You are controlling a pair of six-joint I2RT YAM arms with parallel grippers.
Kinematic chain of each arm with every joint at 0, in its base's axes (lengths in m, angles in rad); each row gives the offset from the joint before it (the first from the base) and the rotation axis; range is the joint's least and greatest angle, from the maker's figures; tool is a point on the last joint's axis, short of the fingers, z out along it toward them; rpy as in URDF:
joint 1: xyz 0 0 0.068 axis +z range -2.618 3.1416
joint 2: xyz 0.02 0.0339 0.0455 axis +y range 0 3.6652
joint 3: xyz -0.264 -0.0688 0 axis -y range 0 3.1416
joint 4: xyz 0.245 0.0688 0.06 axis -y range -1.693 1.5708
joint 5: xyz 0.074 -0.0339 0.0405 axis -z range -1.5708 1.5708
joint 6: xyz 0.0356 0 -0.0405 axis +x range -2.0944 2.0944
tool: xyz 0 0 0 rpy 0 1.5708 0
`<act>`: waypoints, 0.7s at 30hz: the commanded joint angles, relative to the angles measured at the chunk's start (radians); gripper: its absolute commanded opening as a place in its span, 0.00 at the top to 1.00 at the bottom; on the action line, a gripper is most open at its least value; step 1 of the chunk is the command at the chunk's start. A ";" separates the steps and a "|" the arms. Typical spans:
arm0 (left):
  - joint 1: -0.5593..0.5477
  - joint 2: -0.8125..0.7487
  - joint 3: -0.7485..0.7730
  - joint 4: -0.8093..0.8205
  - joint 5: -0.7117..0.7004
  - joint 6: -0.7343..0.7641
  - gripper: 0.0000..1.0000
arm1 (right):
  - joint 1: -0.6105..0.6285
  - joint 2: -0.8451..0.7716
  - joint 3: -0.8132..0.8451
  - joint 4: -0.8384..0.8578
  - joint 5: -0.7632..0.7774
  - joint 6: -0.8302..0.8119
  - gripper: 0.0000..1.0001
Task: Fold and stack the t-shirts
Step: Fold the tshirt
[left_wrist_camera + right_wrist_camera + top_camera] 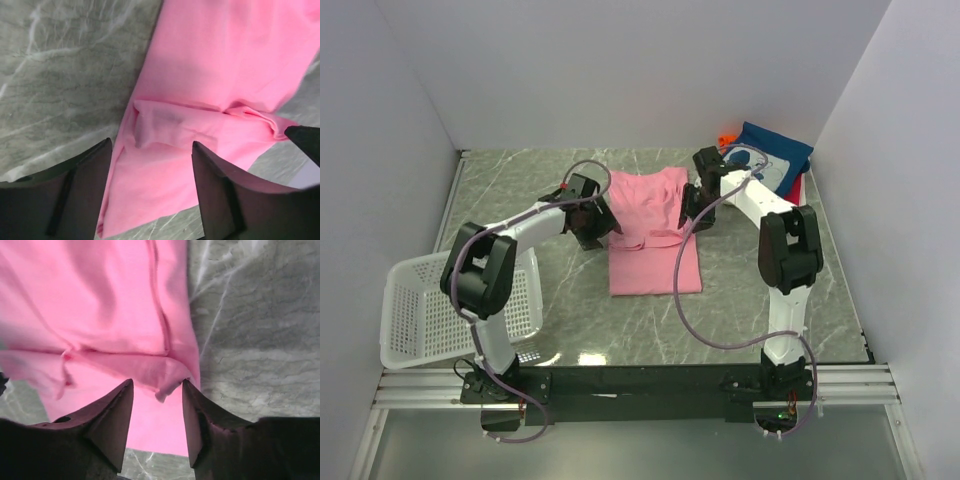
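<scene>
Lengthwise, pink t-shirt (655, 255), long axis near-to-far

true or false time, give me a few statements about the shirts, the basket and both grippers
1. The pink shirt lies on the table. True.
2. The white basket holds a folded shirt. False: no shirt shows in it.
3. The left gripper is shut on the pink shirt. False: its jaws stand open over the shirt's left edge.
4. A blue shirt lies at the far right corner. True.
5. The right gripper is open. True.
</scene>
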 commanded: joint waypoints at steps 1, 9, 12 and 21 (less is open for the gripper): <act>-0.002 -0.121 0.012 0.042 -0.055 -0.001 0.28 | 0.003 -0.114 0.034 0.005 -0.031 -0.019 0.47; -0.146 -0.229 -0.074 0.123 -0.080 0.021 0.28 | 0.072 -0.131 -0.029 0.010 -0.061 -0.025 0.48; -0.229 -0.215 -0.113 0.167 -0.066 0.024 0.28 | 0.095 -0.102 -0.045 0.014 -0.080 -0.016 0.49; -0.354 -0.169 -0.245 0.296 -0.069 0.004 0.30 | 0.135 -0.030 -0.083 0.027 -0.048 0.002 0.50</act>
